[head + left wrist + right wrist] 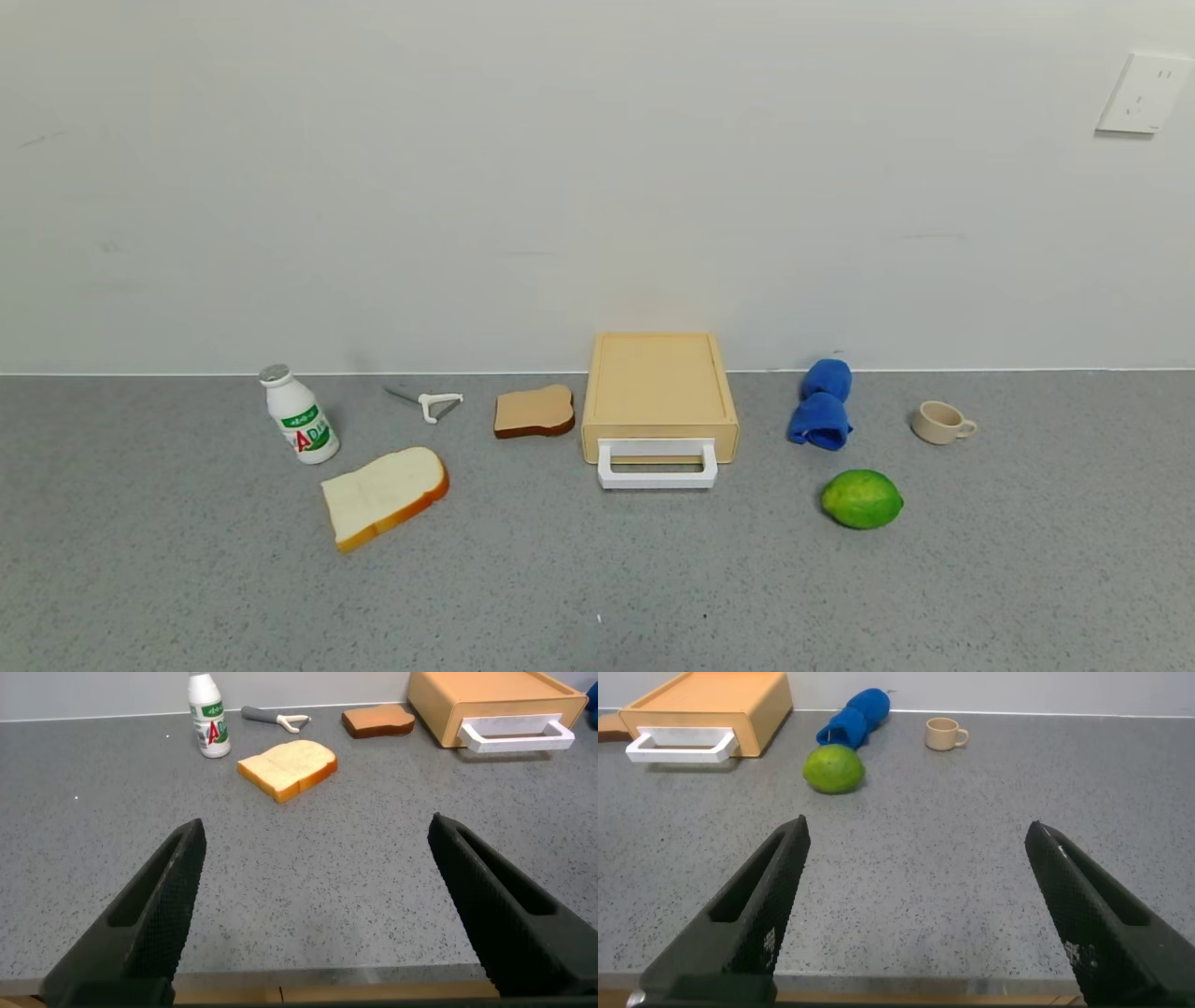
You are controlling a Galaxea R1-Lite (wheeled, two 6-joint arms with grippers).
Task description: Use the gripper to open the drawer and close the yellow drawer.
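The pale yellow drawer box (659,390) stands against the back wall at the table's middle, its white loop handle (657,466) facing me. The drawer looks shut. It also shows in the left wrist view (486,700) and the right wrist view (710,705). Neither arm shows in the head view. My left gripper (318,840) is open and empty near the table's front edge, far from the drawer. My right gripper (920,840) is open and empty near the front edge too.
Left of the drawer lie a brown toast slice (534,412), a white bread slice (384,495), a peeler (431,403) and a small white bottle (300,414). Right of it are a blue cloth (822,405), a green lime (861,499) and a beige cup (941,422).
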